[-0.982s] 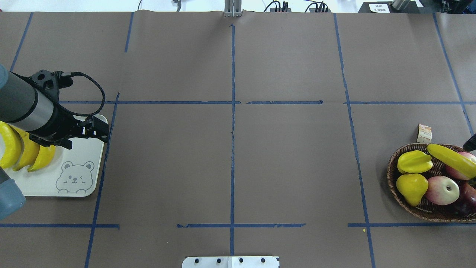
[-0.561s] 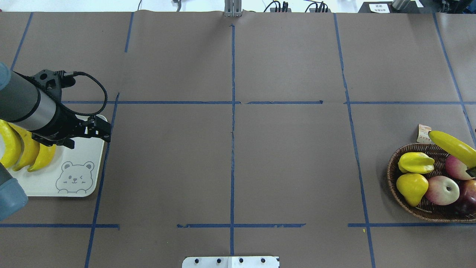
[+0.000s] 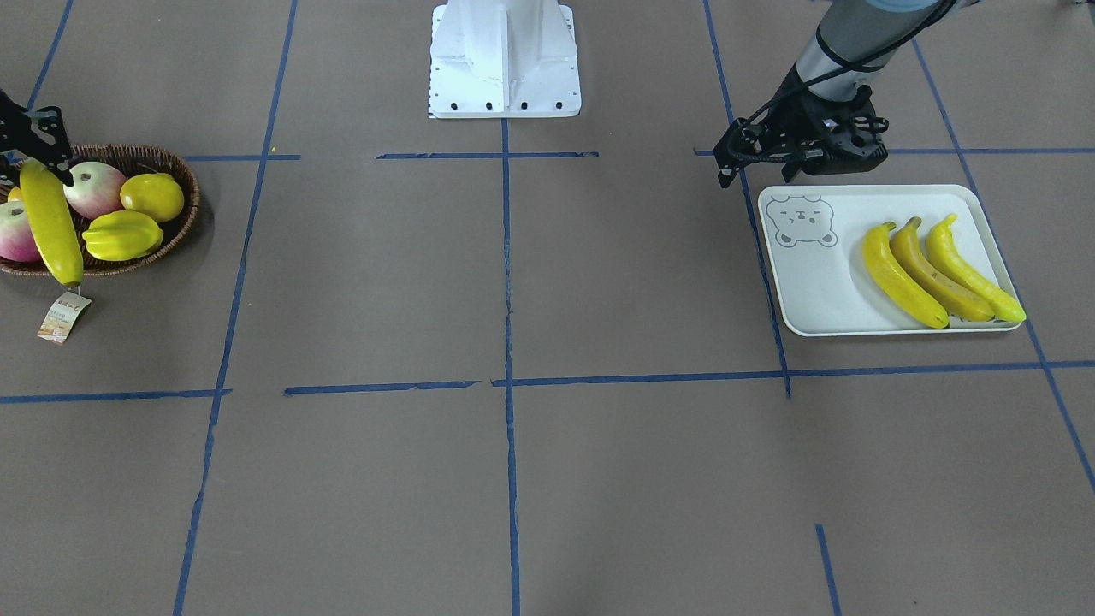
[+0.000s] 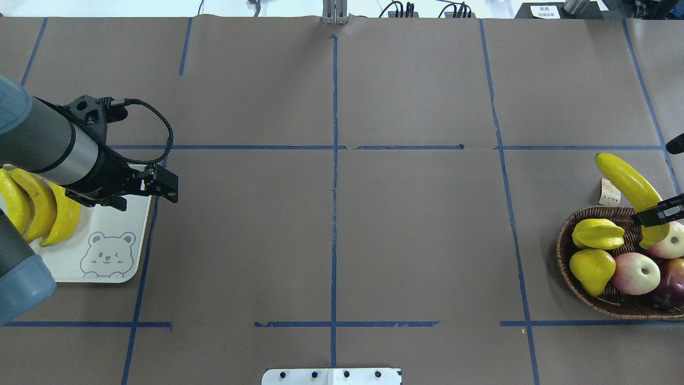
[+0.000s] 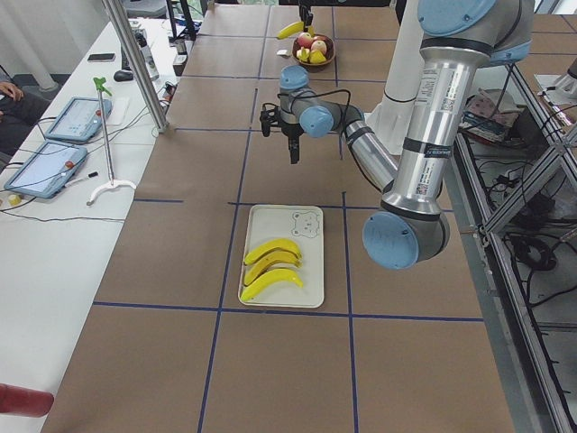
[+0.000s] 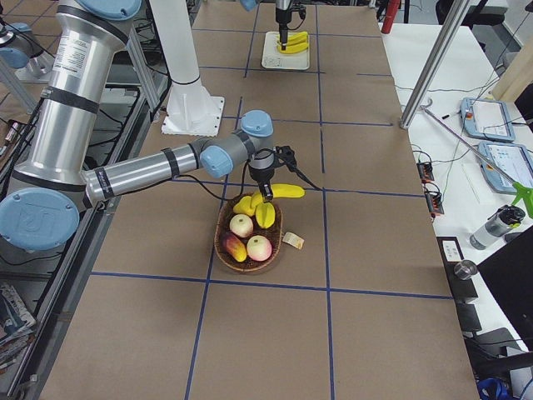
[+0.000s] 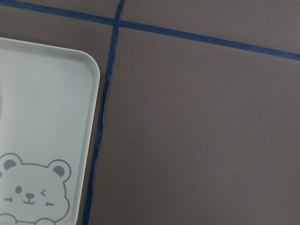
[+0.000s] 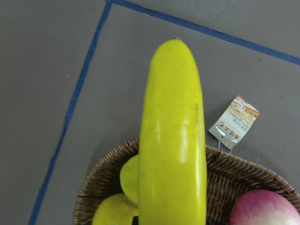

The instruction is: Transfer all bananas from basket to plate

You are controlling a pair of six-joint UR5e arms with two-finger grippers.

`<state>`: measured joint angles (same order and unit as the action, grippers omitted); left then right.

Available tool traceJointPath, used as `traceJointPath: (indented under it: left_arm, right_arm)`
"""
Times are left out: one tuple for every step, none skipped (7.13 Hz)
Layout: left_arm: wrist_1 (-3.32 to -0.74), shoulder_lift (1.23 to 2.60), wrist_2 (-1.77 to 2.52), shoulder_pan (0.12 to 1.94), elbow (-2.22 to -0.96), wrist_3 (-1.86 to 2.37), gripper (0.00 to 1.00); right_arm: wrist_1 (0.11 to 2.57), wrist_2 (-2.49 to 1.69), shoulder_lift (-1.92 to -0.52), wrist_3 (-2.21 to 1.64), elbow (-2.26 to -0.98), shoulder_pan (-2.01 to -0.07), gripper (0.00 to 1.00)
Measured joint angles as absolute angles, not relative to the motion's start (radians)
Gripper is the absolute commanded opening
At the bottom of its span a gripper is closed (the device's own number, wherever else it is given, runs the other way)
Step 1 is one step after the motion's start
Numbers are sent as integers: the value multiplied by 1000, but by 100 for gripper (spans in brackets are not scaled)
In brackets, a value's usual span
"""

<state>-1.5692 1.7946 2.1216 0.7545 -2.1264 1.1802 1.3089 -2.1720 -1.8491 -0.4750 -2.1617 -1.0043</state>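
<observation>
Over basket [image 4: 561, 251], R gripper [image 4: 650, 216] tight round banana [image 4: 624, 179].

Open table [image 4: 417, 235] between basket [image 4: 559, 256] and plate [image 4: 136, 230]; left end effector [image 4: 170, 188] beside plate

You are in a robot lab. Two big grey and blue robot arms [image 5: 433, 135] stand on a white base [image 3: 505, 60] at a wide worktop [image 4: 417, 240]. The worktop is covered in brown paper, and blue tape [image 4: 334, 214] cuts it into big squares. Beside it you have a long white table [image 5: 54, 234] with two tablets [image 5: 79, 117] on it. Shiny metal poles [image 5: 135, 63] stand at the worktop's edge. Black cables [image 5: 527, 253] lie in loops on the floor by a metal frame.
</observation>
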Motion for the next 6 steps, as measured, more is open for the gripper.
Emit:
traceJointPath:
  left_arm:
    - [-1569,1811,2120,741,-2127,1179,100]
    - [-1570,1828,2119,734,-2128,1179,100]
    - [-1572,1842,2118,730,-2131,1180,100]
    - [-1580,1857,2119,727,-2132,1181,100]
    - [-1592,1876,2120,718,-2127,1182,100]
    - [-1601,1909,2120,703,-2115,1184,100]
  right_arm:
    - [1276,-2195,-1826,-568,-2173,-998,19]
    - [1185,-2206,-1810,-702,-2174,-968,19]
    - [1081,-2207,-1787,-852,-2172,-916,20]
    - [1011,-2203,-1743,-988,-2169,-864,20]
    - [978,-2184,-1693,-1086,-2166,-816,21]
    - [961,-2138,-1643,-1163,-2163,-762,21]
